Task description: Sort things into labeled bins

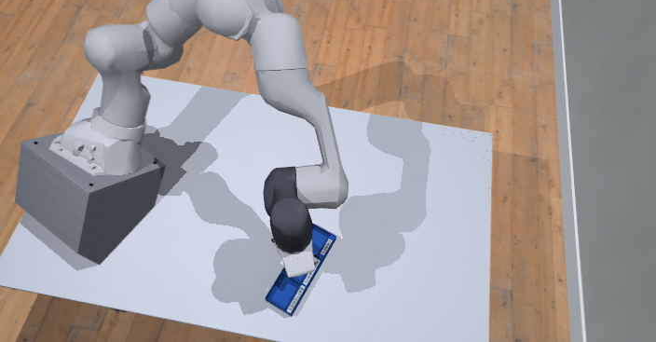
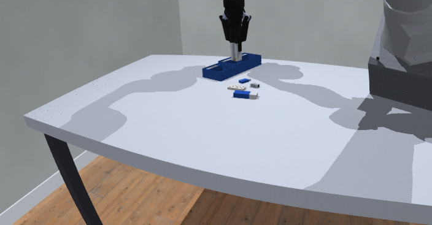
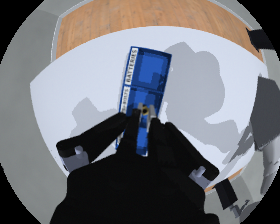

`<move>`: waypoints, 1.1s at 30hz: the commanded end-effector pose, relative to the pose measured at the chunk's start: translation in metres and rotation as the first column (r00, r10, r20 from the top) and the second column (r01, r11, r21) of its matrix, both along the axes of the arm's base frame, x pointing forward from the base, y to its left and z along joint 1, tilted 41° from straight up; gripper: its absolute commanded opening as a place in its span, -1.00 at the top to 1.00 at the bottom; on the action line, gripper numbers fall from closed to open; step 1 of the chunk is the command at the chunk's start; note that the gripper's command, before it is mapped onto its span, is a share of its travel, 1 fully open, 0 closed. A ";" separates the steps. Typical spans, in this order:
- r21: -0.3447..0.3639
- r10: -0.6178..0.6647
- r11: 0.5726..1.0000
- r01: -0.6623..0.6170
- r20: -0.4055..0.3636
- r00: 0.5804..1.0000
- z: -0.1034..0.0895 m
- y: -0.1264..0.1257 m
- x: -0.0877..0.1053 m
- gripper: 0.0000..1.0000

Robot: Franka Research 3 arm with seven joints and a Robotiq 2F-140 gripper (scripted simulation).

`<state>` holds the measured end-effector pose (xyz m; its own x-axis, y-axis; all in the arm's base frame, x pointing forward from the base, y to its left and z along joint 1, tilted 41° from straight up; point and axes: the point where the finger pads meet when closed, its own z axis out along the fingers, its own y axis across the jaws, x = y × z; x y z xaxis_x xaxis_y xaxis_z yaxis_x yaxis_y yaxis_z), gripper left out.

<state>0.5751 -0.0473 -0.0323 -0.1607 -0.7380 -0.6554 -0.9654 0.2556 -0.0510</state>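
Observation:
A long blue bin [image 1: 283, 292] [image 2: 224, 73] [image 3: 153, 67] with three compartments and white labels along one side lies on the white table [image 2: 190, 129]. My gripper [image 2: 235, 50] [image 3: 145, 110] hangs just above the bin's middle. It is shut on a small brass-coloured piece, held between the grey fingertips. In the top view the wrist hides the fingers. In front of the bin lie a small blue block [image 2: 244, 80], a small grey-and-black piece [image 2: 254, 85], a cream tile with dots [image 2: 236, 87] and a blue-and-white eraser [image 2: 245, 94].
The arm's grey base block [image 1: 88, 197] [image 2: 399, 80] stands at one table corner. One of the labels reads BATTERIES. The loose things are hidden under the arm in the top view.

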 end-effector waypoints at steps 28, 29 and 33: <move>-0.003 -0.005 1.000 0.005 0.003 1.000 -0.011 0.009 0.008 0.63; -0.003 -0.005 1.000 0.005 0.003 1.000 -0.011 0.009 0.008 0.63; -0.003 -0.005 1.000 0.005 0.003 1.000 -0.011 0.009 0.008 0.63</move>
